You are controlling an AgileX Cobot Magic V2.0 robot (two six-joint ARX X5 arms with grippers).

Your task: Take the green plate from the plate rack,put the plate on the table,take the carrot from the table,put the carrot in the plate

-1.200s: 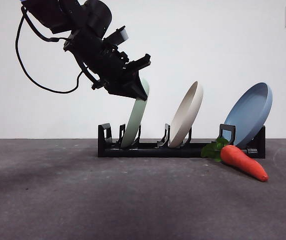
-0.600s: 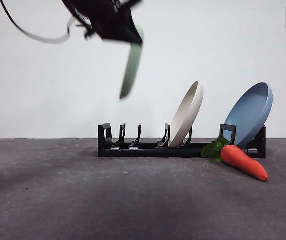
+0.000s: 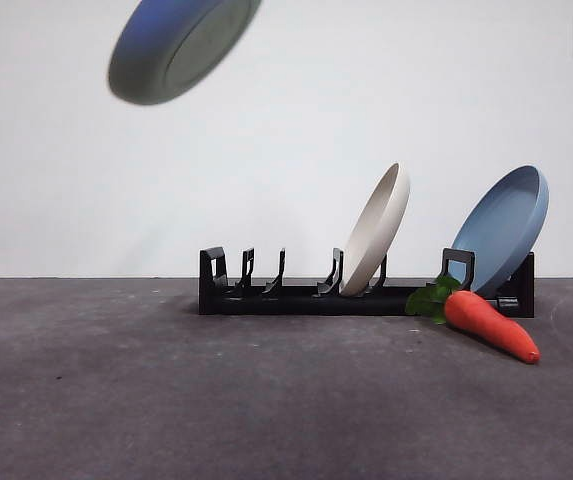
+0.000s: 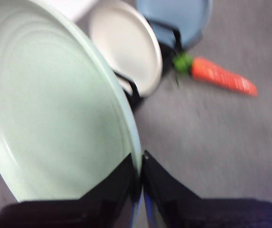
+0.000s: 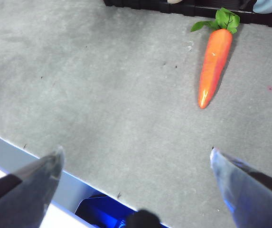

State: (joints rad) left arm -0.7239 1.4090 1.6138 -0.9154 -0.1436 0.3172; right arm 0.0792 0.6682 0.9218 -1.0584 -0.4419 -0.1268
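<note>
High in the front view's upper left, the green plate (image 3: pixel 181 45) hangs in the air, tilted and blurred, well clear of the plate rack (image 3: pixel 266 297). The arm holding it is out of that view. In the left wrist view my left gripper (image 4: pixel 139 164) is shut on the rim of the green plate (image 4: pixel 55 114). The carrot (image 3: pixel 491 325) lies on the table (image 3: pixel 166 400) in front of the rack's right end, leaves toward the rack. My right gripper (image 5: pixel 136 154) hovers open above the table, with the carrot (image 5: pixel 214 59) ahead of it and apart from it.
A cream plate (image 3: pixel 376 230) leans in the rack's middle slots and a blue plate (image 3: pixel 501 230) leans at its right end. Both also show in the left wrist view: the cream plate (image 4: pixel 121 45) and the blue plate (image 4: pixel 173 14). The rack's left slots hold nothing.
The green plate has risen out of the rack, moved up and to the left, and tilted over. The arm holding it has left the front view. Rack, other plates and carrot stayed put.
</note>
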